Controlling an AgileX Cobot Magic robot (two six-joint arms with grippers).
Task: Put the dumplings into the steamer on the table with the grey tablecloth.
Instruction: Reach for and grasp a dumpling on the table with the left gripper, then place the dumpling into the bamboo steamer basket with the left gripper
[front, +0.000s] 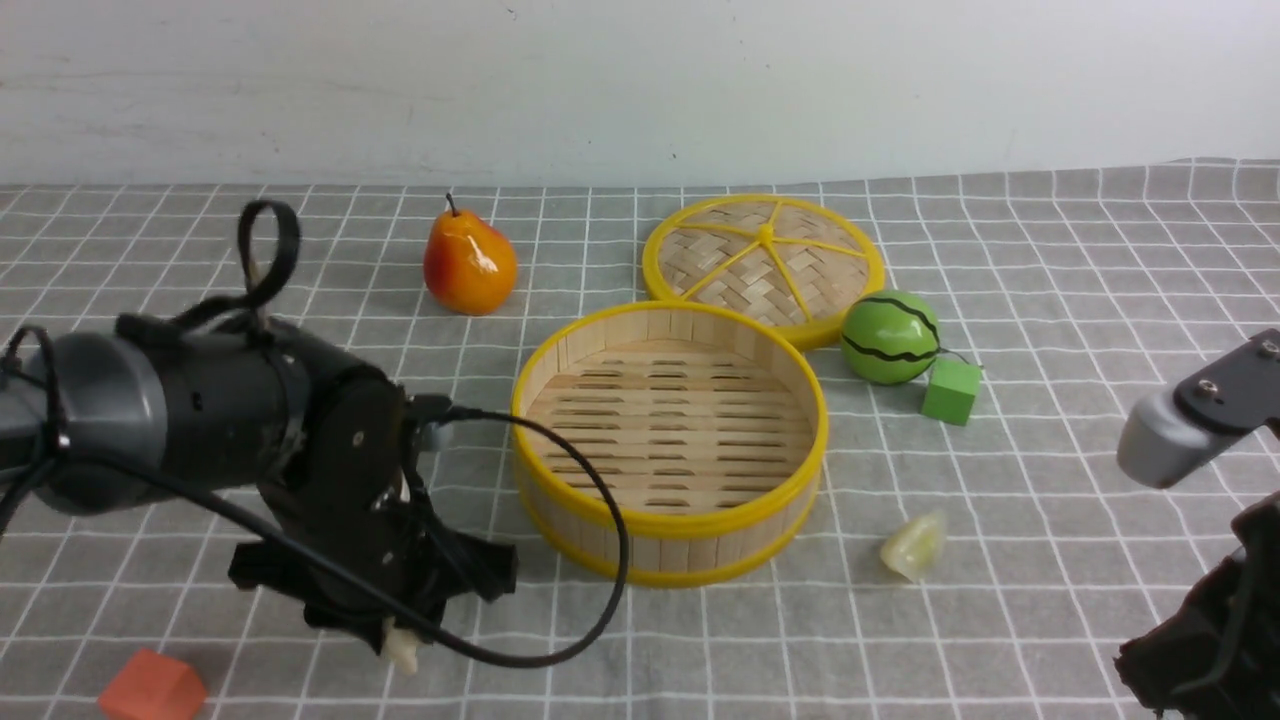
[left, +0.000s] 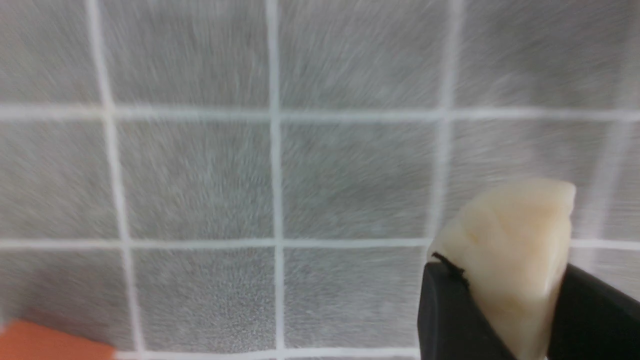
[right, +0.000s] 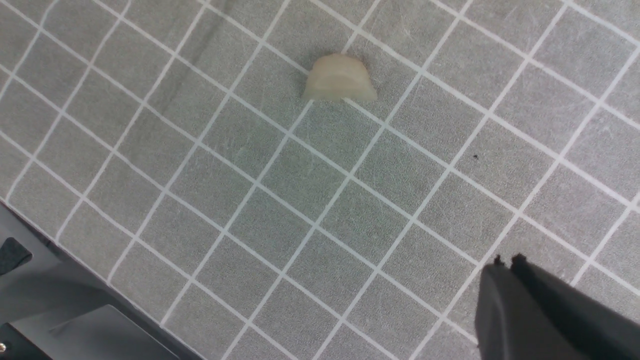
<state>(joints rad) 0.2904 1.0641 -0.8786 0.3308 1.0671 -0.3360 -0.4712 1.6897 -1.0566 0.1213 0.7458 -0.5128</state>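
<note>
Its wrist view shows left claw pinching held dumpling; right claw, closed, faces loose dumpling.

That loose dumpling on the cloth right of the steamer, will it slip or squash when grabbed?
Probably slippery: the loose dumpling looks glossy. Likely firm, since the other dumpling holds its shape pinched in the left tool. Its half-moon shape, with one straight edge, suggests it won't roll.
</note>
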